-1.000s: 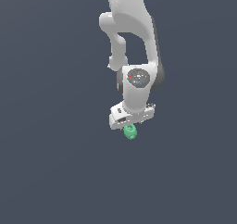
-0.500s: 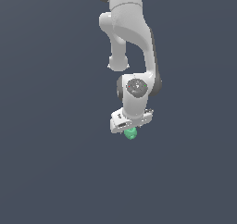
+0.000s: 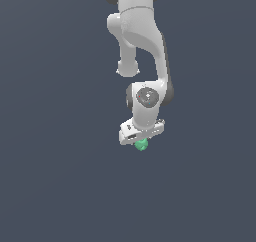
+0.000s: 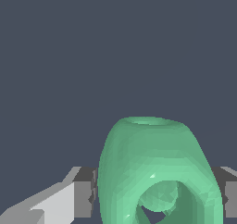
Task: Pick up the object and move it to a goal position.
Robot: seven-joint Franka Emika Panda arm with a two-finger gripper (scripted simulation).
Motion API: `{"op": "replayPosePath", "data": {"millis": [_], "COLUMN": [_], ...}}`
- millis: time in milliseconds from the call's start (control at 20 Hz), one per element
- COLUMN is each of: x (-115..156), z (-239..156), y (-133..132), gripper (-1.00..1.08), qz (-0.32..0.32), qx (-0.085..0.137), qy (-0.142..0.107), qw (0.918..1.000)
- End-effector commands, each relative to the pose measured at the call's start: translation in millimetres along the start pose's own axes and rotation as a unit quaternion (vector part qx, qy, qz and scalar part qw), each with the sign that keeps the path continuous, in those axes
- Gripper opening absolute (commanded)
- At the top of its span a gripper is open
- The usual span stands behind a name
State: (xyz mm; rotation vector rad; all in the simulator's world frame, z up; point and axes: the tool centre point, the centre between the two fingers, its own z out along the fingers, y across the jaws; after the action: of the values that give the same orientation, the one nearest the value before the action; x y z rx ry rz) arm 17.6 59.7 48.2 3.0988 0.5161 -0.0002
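The object is a small mint-green rounded lump (image 3: 141, 145) with a hole through it. It rests on the surface just below the white gripper (image 3: 141, 142) in the exterior view, near the middle of the picture. In the wrist view the lump (image 4: 155, 167) nearly fills the space between the two fingers, with a grey pad (image 4: 84, 195) close to one side and the other pad (image 4: 227, 195) on the other side. The gripper is open around the lump, which still rests on the dark surface. The fingertips are hidden behind the lump in the exterior view.
The white arm (image 3: 142, 46) reaches down from the upper edge of the exterior view. A plain dark blue-grey surface (image 3: 60, 186) lies all around. No goal marker shows.
The arm has stretched down a little and the gripper has dropped slightly around the green lump, staying near the middle of the exterior view. The lump is between the fingers but not yet held.
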Motion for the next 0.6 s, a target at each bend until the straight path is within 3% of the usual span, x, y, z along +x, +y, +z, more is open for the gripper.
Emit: {"op": "replayPosePath", "data": {"millis": [0,550], "x": [0,-6], "z": [1,-11], "y": [0,6], "gripper": [-1.00,-1.00], "qz": [0.000,0.000], "qx": [0.000,0.000], "qy": [0.000,0.000], "qw": [1.0000,1.0000]}}
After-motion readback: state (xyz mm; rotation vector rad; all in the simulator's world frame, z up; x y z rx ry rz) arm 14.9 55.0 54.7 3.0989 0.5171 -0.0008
